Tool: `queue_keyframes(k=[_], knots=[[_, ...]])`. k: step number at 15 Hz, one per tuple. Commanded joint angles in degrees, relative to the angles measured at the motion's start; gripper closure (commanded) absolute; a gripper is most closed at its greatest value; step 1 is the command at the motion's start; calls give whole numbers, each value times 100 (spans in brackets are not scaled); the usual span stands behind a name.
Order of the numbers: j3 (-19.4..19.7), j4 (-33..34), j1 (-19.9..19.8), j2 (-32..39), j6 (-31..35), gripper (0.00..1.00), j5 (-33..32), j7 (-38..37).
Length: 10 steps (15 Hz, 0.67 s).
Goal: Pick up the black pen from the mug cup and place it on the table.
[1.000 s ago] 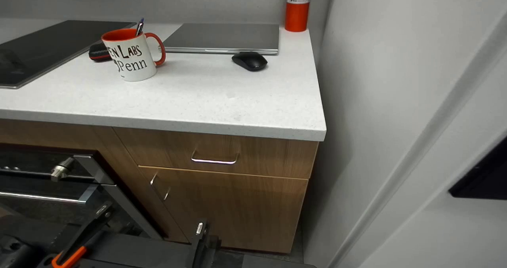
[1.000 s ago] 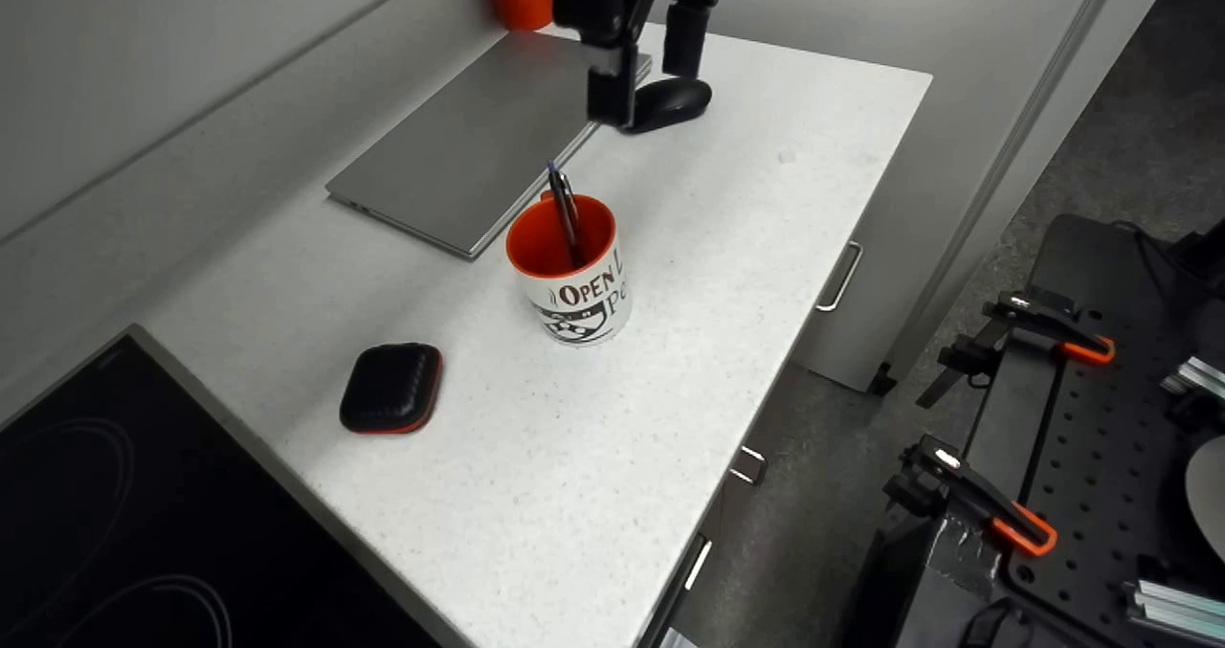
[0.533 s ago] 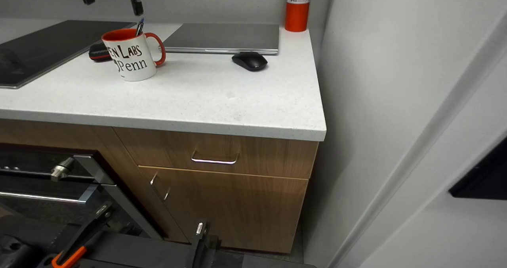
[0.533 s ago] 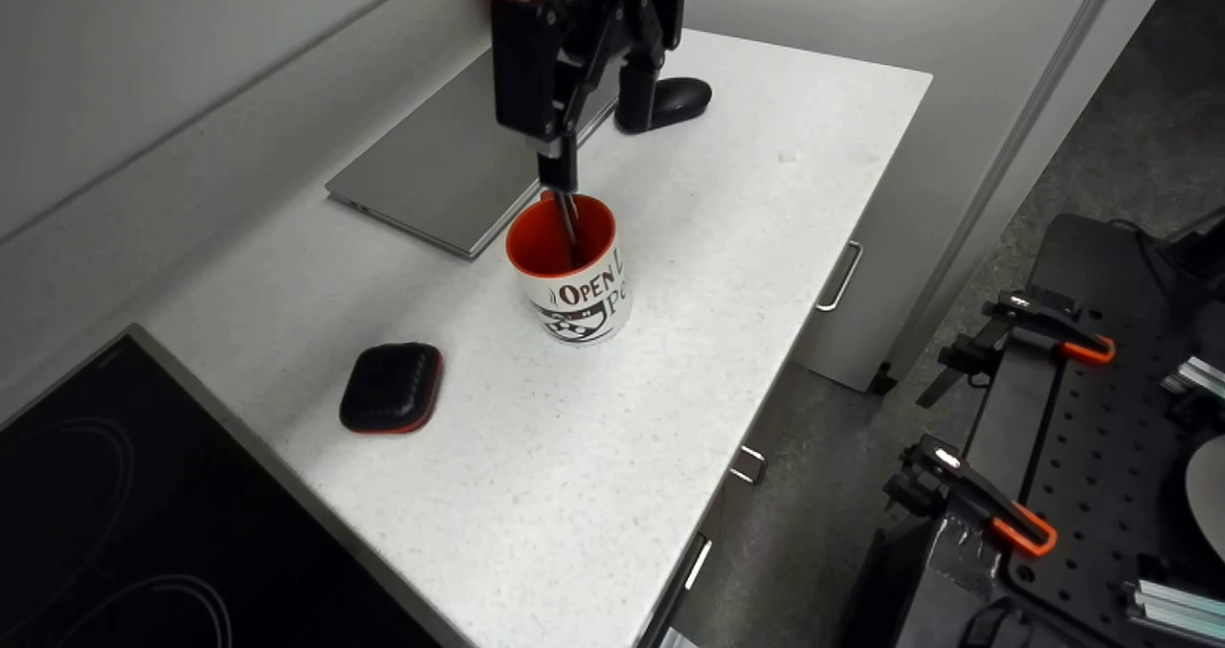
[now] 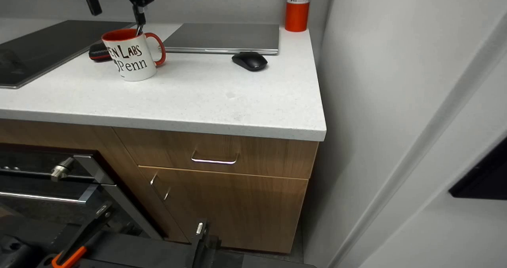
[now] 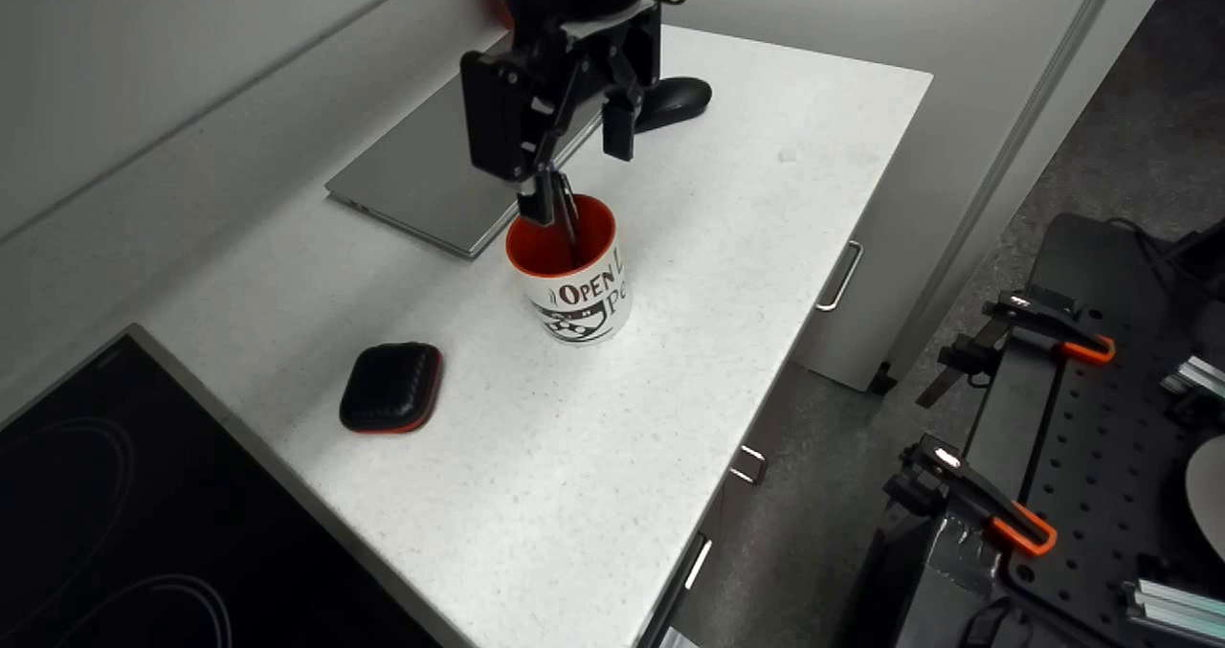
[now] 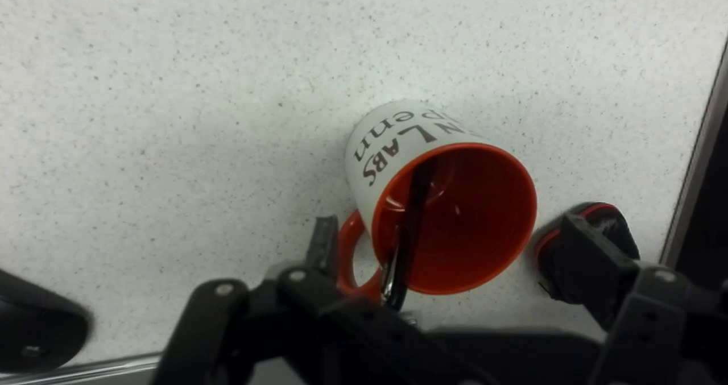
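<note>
The white mug cup (image 5: 136, 64) with red inside stands upright on the white table (image 5: 218, 94); it also shows in an exterior view (image 6: 589, 305) and in the wrist view (image 7: 392, 152). The black pen (image 6: 567, 215) leans in it, its upper end above the rim on the handle side; it also shows in the wrist view (image 7: 405, 245). My gripper (image 6: 578, 173) is open over the mug. In the wrist view, the pen stands between the fingers, nearer the left finger (image 7: 323, 240); its top is hidden behind the gripper. I cannot tell whether that finger touches it.
A black case with red trim (image 6: 390, 387) lies beside the mug, towards the cooktop (image 6: 115, 524). A closed grey laptop (image 5: 225, 38) lies behind, with a black mouse (image 5: 250, 61) at its front edge. A red extinguisher (image 5: 297, 16) stands in the back corner.
My gripper has come down towards the mug and across from the mouse side, staying open. One finger now stands at the pen's top. The mug and pen have not moved.
</note>
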<state>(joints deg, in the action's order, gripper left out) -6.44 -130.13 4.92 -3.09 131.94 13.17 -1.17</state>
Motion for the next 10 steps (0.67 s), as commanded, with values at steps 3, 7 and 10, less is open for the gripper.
queue_keyframes(k=[3,7,10], knots=[[33,326,27,421,86,0,25,-415],[72,453,4,571,82,0,96,-522],[100,553,-12,650,85,0,141,-568]])
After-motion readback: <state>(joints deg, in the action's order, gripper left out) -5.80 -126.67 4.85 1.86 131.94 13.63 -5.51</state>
